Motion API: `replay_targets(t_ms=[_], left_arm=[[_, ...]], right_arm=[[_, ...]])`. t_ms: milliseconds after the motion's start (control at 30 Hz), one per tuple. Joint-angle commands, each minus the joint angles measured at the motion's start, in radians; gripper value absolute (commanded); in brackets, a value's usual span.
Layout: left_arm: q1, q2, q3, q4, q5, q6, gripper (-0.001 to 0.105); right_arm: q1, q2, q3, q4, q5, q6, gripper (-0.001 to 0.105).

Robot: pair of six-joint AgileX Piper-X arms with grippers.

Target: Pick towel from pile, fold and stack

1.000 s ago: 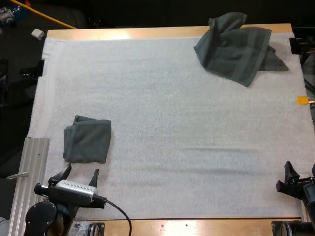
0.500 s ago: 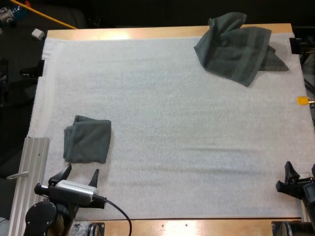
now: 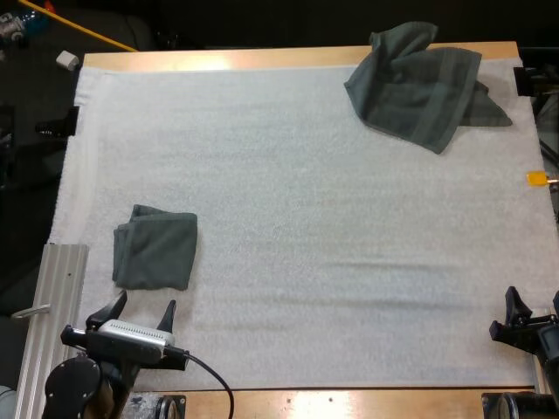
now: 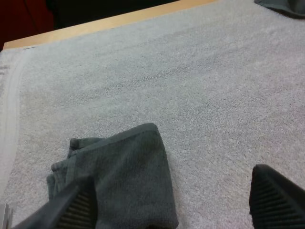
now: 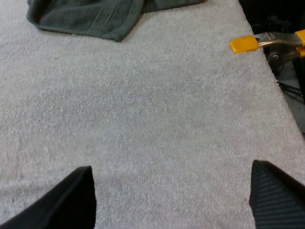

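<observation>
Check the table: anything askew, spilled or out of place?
Nothing serious. The crumpled towel laps over the mat's far edge at the right corner; the folded towel near the left gripper sits slightly skewed, layers uneven along one side.

A white mat (image 3: 288, 227) covers nearly the whole top of a wooden table (image 3: 210, 60). Bare wood shows as a strip along the far side and another along the near side. A ribbed metal rail (image 3: 54, 323) lies at the mat's near left corner. A black clamp (image 3: 58, 124) sits at the mat's left edge. Beyond the table's far left corner are a small white block (image 3: 67, 60) and a thin yellow rod (image 3: 83, 26).
</observation>
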Motion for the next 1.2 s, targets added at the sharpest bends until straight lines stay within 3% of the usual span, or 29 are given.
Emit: replay_targets(t_ms=[0, 1167], left_arm=[[-0.003, -0.141, -0.002, -0.007, 0.000, -0.006, 0.064], [-0.002, -0.137, -0.004, -0.009, -0.002, -0.006, 0.064]], right_arm=[[-0.003, -0.041, -0.003, -0.010, 0.002, -0.005, 0.066], [0.000, -0.040, -0.003, -0.008, 0.002, -0.005, 0.065]])
